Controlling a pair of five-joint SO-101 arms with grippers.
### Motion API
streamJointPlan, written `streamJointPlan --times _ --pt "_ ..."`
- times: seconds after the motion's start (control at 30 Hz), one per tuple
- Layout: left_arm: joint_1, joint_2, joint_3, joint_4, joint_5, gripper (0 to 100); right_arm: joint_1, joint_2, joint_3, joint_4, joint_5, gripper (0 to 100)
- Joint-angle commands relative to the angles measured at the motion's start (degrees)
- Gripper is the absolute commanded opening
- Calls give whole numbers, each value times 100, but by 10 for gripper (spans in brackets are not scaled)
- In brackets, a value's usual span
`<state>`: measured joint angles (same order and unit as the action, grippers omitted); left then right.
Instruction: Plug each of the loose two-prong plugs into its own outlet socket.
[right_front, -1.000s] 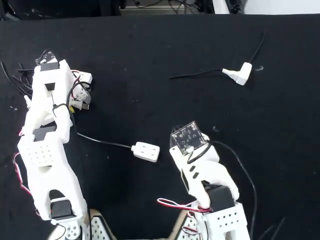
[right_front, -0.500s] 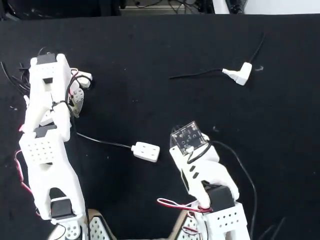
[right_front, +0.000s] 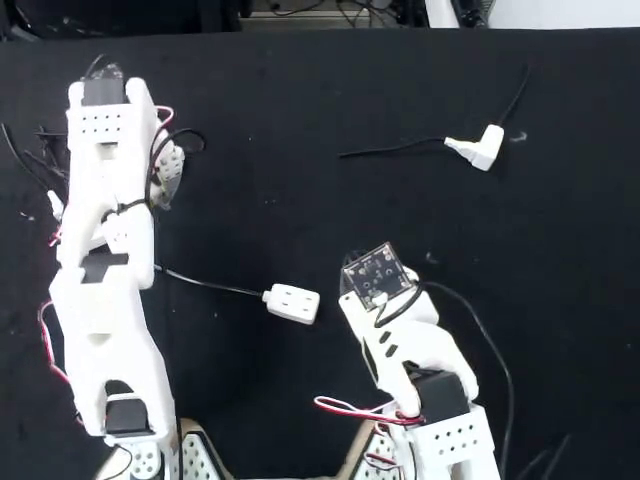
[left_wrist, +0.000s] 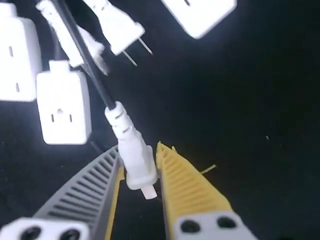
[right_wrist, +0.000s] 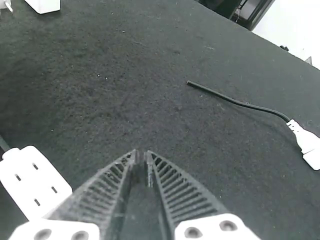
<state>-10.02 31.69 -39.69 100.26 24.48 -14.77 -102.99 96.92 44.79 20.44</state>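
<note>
My left gripper (left_wrist: 139, 150) is shut on a white plug (left_wrist: 134, 162) whose black cord (left_wrist: 82, 52) runs away from the fingers. Beyond it lie a loose two-prong plug (left_wrist: 119, 26) and white outlet sockets (left_wrist: 62, 107) (left_wrist: 17, 60) (left_wrist: 200, 15). In the high view the left gripper (right_front: 165, 168) is at the far left of the table. My right gripper (right_wrist: 141, 155) is shut on nothing, above bare cloth beside a white outlet socket (right_wrist: 22, 187) (right_front: 292, 303). An angled white plug (right_front: 480, 147) (right_wrist: 307, 145) lies at the far right.
The table is covered with black cloth (right_front: 300, 120). A thin black cord (right_front: 390, 150) trails from the far-right plug, and another cord (right_front: 205, 283) runs from the middle socket to the left arm. The right arm (right_front: 405, 345) stands at the near middle.
The left arm has stretched toward the far side of the table, lifting its gripper above the cluster of white parts. The right arm, middle socket and far plug have not moved.
</note>
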Motion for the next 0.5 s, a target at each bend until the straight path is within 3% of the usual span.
streamJointPlan --times 0.0,0.17,0.37,0.47 --pt "163 -1257 497 53 26 30 79 -453 -48 35 9 12" --pt "611 -2145 1297 35 -211 30 105 -462 -48 35 9 12" --pt "1675 -2233 2308 -123 -1952 30 615 -497 -84 -9 -44 12" --pt "2475 -2233 2642 -334 -2391 30 923 -505 -127 -62 -53 12"
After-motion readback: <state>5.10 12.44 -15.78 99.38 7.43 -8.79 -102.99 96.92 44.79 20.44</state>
